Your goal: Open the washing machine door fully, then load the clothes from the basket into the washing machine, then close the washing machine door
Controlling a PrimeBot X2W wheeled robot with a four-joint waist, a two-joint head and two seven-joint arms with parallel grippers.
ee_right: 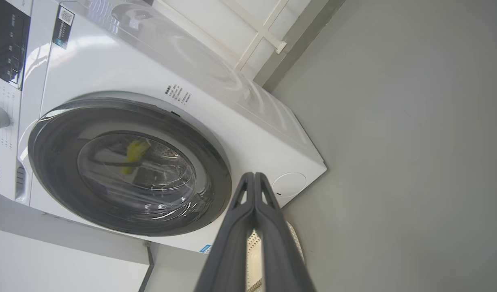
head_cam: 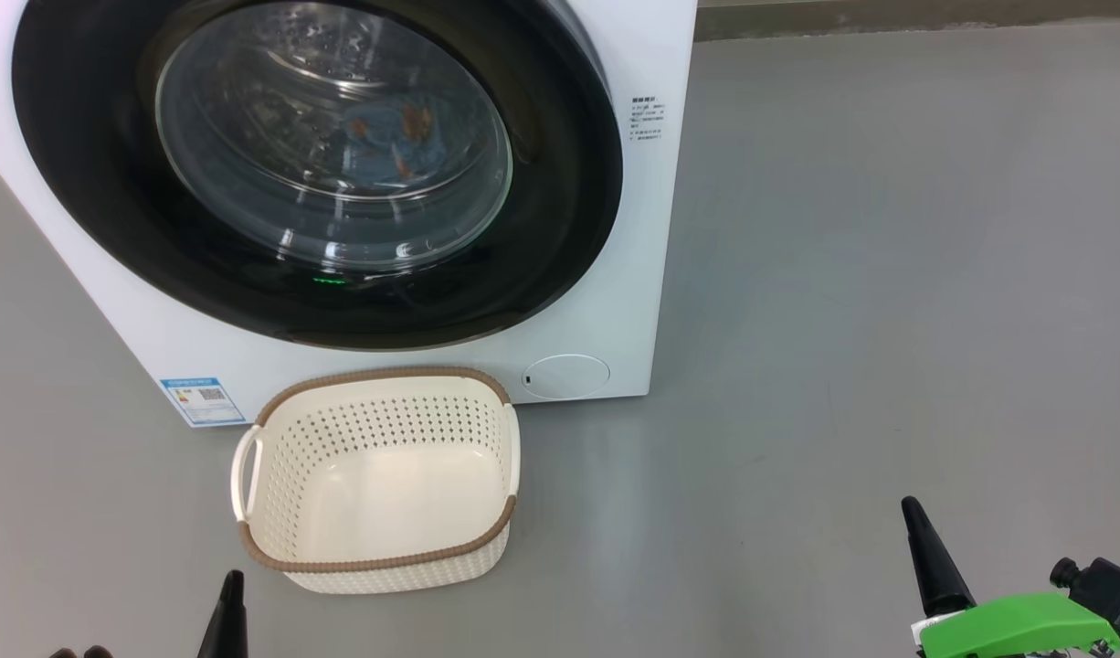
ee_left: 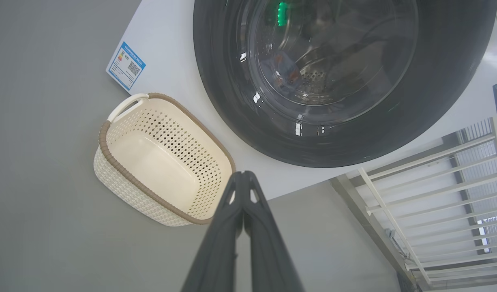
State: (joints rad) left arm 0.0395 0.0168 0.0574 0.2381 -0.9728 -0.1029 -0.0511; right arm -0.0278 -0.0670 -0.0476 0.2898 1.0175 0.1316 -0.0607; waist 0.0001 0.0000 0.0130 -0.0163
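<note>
The washing machine door [head_cam: 332, 137] is closed, the basket [head_cam: 386, 429] empty.
The left gripper [ee_left: 242, 175] and right gripper [ee_right: 253, 175] have fingers together, empty. If the latch (hidden) is not caught, the door may reopen.

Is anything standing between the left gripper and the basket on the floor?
Nothing visible does. Only bare grey floor shows between the shut left gripper and the near corner of the empty basket.
</note>
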